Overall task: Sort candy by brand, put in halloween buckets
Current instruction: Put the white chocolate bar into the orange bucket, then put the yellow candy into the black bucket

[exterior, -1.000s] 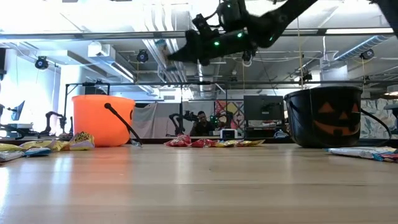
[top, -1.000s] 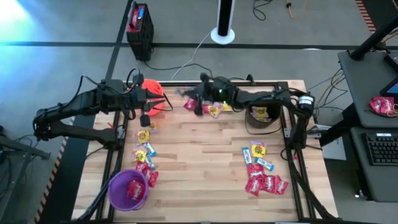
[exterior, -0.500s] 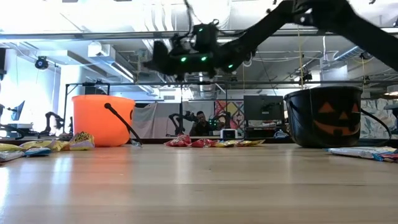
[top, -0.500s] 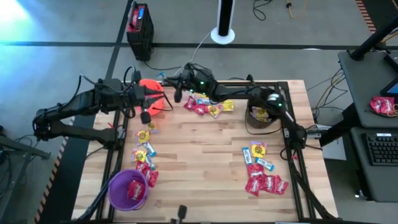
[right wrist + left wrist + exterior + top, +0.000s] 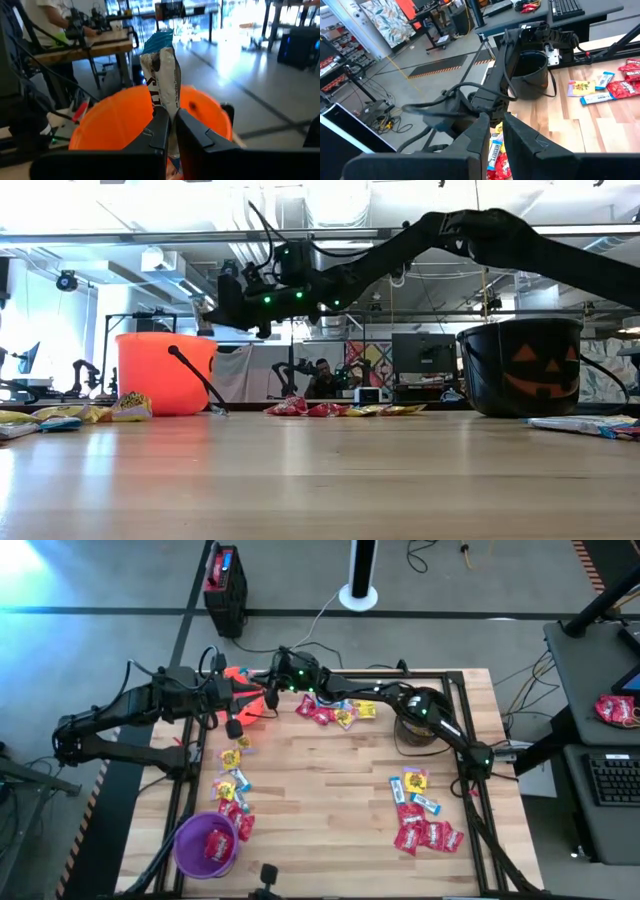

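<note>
Three round plastic pails stand along the edges of the wooden counter (image 5: 330, 800): an orange pail (image 5: 165, 373) at the far left corner, a black pail with a jack-o'-lantern face and thin wire handle (image 5: 520, 367) by the far right edge, and a translucent purple pail (image 5: 207, 845) at the near left corner, with a red packet lying inside it.

The right arm stretches across the far edge from its base on the right side. Its right gripper (image 5: 169, 131) hangs over the orange pail's open mouth, fingers clenched on a blue-and-white wrapped candy (image 5: 162, 75) that stands upright between them, above the pail's rim. In the low view the same gripper (image 5: 208, 313) sits just above the orange pail.

The left arm reaches in from the left side, and its left gripper (image 5: 232, 726) sits just beside the orange pail, on the near side of it; its fingers (image 5: 475, 136) are drawn nearly together with nothing seen between them.

Loose candy lies in three groups:
- a mixed red and yellow cluster (image 5: 335, 712) along the far edge, between the orange and black pails;
- a strip of yellow, blue-and-white and red packets (image 5: 232, 790) along the left edge, between the orange and purple pails;
- red, yellow and blue-and-white packets (image 5: 420, 818) near the right edge.

The middle and near part of the counter are bare wood.
</note>
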